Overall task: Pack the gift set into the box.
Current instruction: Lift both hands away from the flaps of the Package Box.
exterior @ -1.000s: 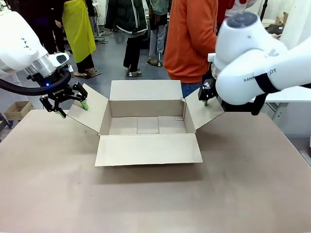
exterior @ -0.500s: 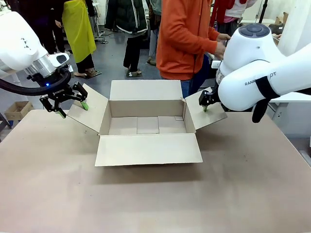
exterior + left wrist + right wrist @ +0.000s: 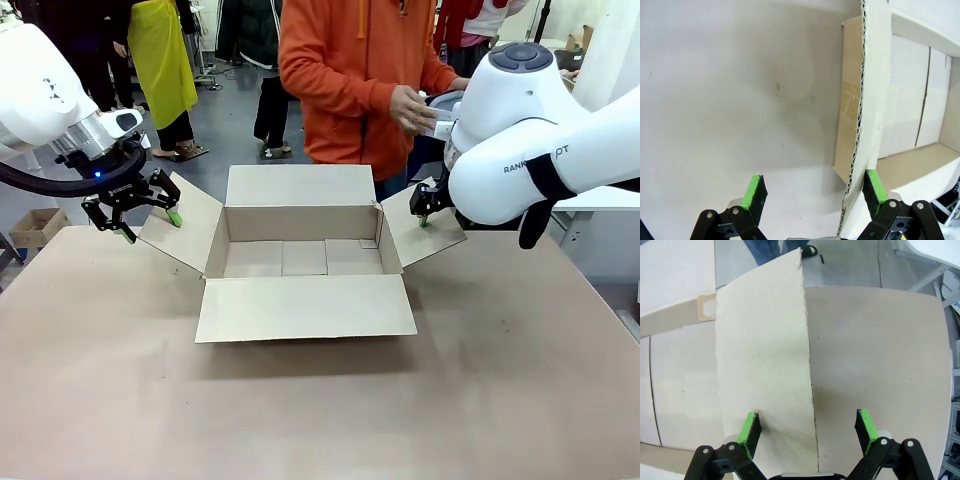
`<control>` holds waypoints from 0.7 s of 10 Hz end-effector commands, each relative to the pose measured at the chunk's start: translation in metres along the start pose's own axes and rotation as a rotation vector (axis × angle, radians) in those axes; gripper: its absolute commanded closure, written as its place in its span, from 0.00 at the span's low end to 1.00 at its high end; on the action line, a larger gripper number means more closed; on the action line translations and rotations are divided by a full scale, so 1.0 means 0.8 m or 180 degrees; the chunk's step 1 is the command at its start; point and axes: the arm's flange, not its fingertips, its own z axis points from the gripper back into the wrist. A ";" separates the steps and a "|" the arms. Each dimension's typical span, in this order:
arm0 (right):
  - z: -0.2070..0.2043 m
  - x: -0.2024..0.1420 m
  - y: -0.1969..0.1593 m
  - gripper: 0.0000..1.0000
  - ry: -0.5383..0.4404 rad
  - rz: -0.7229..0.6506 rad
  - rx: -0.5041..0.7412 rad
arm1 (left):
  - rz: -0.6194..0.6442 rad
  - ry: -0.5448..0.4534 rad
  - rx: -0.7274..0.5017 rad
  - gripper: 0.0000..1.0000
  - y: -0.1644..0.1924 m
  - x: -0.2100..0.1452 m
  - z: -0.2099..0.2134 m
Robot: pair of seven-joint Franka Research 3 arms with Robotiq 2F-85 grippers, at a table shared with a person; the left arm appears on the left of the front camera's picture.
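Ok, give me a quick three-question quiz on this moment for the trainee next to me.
1. True or false: the box already has something packed inside.
2. The left gripper is at the left flap with its jaws: A clamped shut on it; B open, astride its edge; C open, high above it.
3. Fill in: the right gripper is open astride the box's ____ flap.
Key: 1 false, it is empty. 2 B. 3 right; the right flap runs between its fingers.
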 end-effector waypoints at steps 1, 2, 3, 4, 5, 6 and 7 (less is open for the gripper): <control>0.000 0.000 0.003 0.00 -0.0025 -0.0017 -0.0073 | 0.0031 -0.0026 0.0051 0.00 -0.002 -0.001 0.003; 0.000 0.000 0.003 0.00 -0.0025 -0.0017 -0.0073 | 0.0031 -0.0026 0.0051 0.00 -0.002 -0.001 0.003; 0.000 0.000 0.003 0.00 -0.0025 -0.0017 -0.0073 | 0.0031 -0.0026 0.0051 0.00 -0.002 -0.001 0.003; 0.000 0.000 0.003 0.00 -0.0025 -0.0017 -0.0073 | 0.0031 -0.0026 0.0051 0.00 -0.002 -0.001 0.003; 0.000 0.000 0.003 0.00 -0.0025 -0.0017 -0.0073 | 0.0031 -0.0026 0.0051 0.00 -0.002 -0.001 0.003; 0.000 0.000 0.003 0.00 -0.0025 -0.0017 -0.0073 | 0.0031 -0.0026 0.0051 0.00 -0.002 -0.001 0.003; 0.000 0.000 0.003 0.00 -0.0025 -0.0017 -0.0073 | 0.0031 -0.0026 0.0051 0.00 -0.002 -0.001 0.003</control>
